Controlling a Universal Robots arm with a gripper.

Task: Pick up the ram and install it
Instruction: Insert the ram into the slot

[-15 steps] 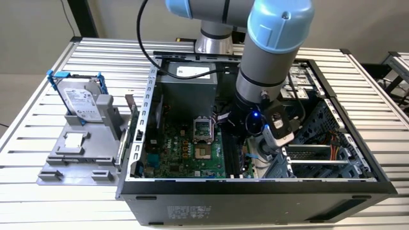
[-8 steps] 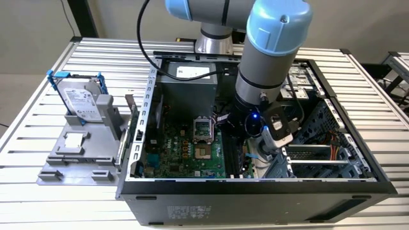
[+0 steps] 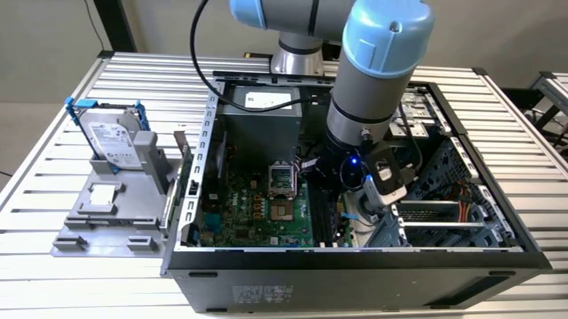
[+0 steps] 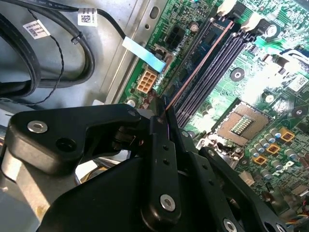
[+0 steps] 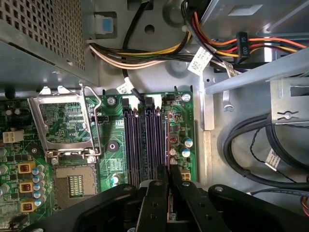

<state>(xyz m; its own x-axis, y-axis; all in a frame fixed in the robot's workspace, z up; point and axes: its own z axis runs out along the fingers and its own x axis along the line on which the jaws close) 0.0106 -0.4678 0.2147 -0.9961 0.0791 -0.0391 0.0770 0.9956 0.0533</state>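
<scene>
Between the claw's (image 4: 166, 130) closed fingers (image 4: 161, 164) I had the ram (image 4: 203, 55) clamped near its middle, edge-on and lowered onto the outermost of the motherboard slots (image 5: 145, 140), so the pickup was done and, by my judgement, only the final seating remained. Beyond it, the empty slots ran alongside, then the open CPU socket (image 5: 65, 128). Room was tight: cable bundles (image 5: 145, 50) and the case wall (image 3: 209, 139) hemmed my arm. Farther off, the hard drive (image 3: 116, 139) sat on the tabletop (image 3: 53, 279).

Green motherboard (image 5: 113, 133) (gold-speckled), black pincer (image 5: 169, 186), blue-capped grey arm (image 3: 373, 73), orange-yellow wires (image 5: 270, 46).
</scene>
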